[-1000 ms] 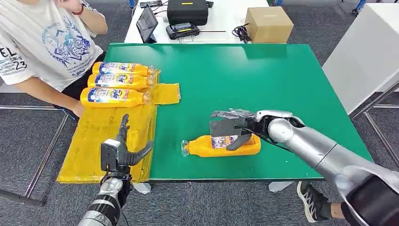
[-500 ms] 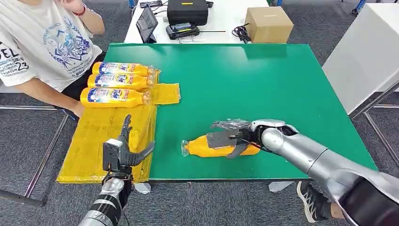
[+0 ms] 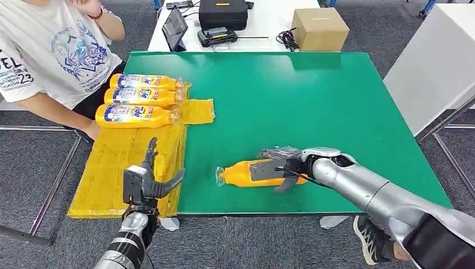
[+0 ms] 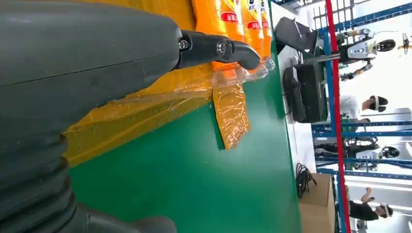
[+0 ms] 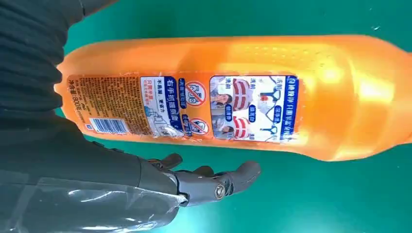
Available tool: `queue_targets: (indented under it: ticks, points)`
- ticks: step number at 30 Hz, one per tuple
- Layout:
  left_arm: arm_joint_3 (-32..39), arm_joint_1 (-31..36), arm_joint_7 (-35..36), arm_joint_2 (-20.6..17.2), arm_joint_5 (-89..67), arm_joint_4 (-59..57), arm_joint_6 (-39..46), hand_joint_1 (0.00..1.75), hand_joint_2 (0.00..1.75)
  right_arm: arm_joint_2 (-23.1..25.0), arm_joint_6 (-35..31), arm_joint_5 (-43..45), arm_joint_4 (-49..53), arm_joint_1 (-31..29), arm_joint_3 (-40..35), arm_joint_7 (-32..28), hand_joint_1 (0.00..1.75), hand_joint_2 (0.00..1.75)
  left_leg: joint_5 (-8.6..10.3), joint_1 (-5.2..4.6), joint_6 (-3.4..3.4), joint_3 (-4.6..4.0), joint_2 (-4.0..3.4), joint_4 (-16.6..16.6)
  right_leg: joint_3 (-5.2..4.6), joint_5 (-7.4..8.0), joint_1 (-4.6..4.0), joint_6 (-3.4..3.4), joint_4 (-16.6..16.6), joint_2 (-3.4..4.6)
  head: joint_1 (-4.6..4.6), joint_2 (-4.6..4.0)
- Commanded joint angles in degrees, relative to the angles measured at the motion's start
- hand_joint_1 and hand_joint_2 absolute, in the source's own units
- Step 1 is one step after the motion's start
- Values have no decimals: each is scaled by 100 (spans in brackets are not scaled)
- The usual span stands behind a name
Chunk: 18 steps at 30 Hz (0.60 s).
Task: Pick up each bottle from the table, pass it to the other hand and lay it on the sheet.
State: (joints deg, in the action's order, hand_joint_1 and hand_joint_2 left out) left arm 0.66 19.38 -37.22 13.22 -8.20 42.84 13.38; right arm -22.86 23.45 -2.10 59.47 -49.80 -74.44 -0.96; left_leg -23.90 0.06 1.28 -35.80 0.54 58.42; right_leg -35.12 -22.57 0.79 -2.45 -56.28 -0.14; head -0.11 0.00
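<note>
Head view: the right hand (image 3: pixel 278 168) lies over the orange detergent bottle (image 3: pixel 246 174) on the green bench (image 3: pixel 291 101), fingers open; it does not grip the bottle. The left hand (image 3: pixel 147 182) hovers spread beside the yellow sheet (image 3: pixel 112 162), holding nothing.

Right wrist view: the bottle lies just beyond the fingers (image 5: pixel 214 182), label up.

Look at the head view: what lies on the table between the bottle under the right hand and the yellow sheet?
Nothing: in the head view, bare green table separates the bottle under the right hand from the yellow sheet.
</note>
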Motion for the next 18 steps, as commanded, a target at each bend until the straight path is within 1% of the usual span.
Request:
queue_targets:
  ticks: [1,4,9,10,11,12,13,15,16,18]
  points:
    - [-84,189,79,-56,45,-341,-59,0,175,179,-118,-227,-543,54,-147,71,0,175,-13,3,-9,39,-7,-8,38,-12,-5,13,8,3,0,0]
    - [-93,212,84,-44,42,-375,-43,0,175,262,-147,-472,-740,213,-60,-14,0,175,-5,4,-5,17,0,-5,19,-4,-5,7,7,-2,0,0]
    - [-97,209,105,-46,36,-391,-33,0,175,249,-66,-522,-786,220,-34,-37,0,175,-10,4,-8,29,-4,-7,30,-9,-5,11,7,0,0,0]
    - [-96,211,106,-51,36,-405,-34,0,175,247,-46,-528,-766,218,-22,-45,0,175,-4,2,-5,14,-1,-4,15,-5,-2,7,4,-1,0,0]
    - [-74,215,93,-46,58,-410,-32,0,175,256,-66,-609,-750,198,-28,4,0,175,-9,3,-8,26,-2,-4,26,-9,-4,10,4,-1,0,0]
    - [-82,214,78,-52,47,-404,-40,0,175,301,-65,-653,-782,196,-4,27,0,175,-6,1,-6,16,-3,-3,15,-6,-1,8,2,1,0,0]
    - [-71,211,84,-47,59,-393,-49,0,175,335,-91,-693,-820,210,19,61,0,175,-10,2,-8,28,-8,-4,26,-9,-3,12,2,5,0,0]
    - [-77,189,98,-43,48,-364,-54,0,175,374,-98,-777,-892,290,61,71,0,175,-3,0,-4,10,-5,-3,9,-2,-1,5,2,3,-2,0]
    - [-79,186,115,-38,44,-359,-54,0,175,419,-101,-877,-973,348,74,35,0,175,-10,3,-8,25,-8,-3,24,-8,-4,11,3,5,0,0]
    - [-63,182,114,-39,49,-366,-34,0,175,458,-167,-988,-1050,400,94,20,0,175,-11,4,-9,26,-8,-3,25,-9,-5,11,3,5,2,0]
